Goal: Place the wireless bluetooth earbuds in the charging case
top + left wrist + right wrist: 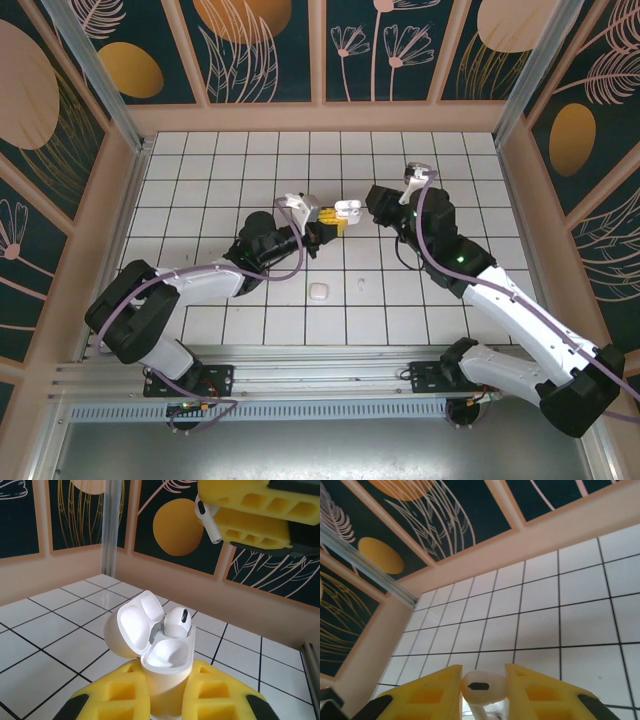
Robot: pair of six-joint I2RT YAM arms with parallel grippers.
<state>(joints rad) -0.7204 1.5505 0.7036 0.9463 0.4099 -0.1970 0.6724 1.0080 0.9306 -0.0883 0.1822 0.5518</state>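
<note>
My left gripper (167, 682) is shut on the base of the white charging case (167, 655), holding it upright above the tiles. Its lid (131, 630) hangs open to the left. One earbud (176, 622) sits in the far slot; the near slot (167, 652) is empty. My right gripper (482, 680) is shut on a second earbud (482, 687), pinched by its head between the yellow pads. In the left wrist view that earbud (207, 520) hangs stem-down from the right gripper (235, 517), above and to the right of the case. From the top, both grippers (335, 222) (368, 205) meet mid-table at the case (347, 210).
A second, closed white case (318, 291) lies on the tiles nearer the arm bases, with a small loose earbud (359, 285) just right of it. Peach walls (320, 118) and aluminium posts (90, 70) ring the tiled floor.
</note>
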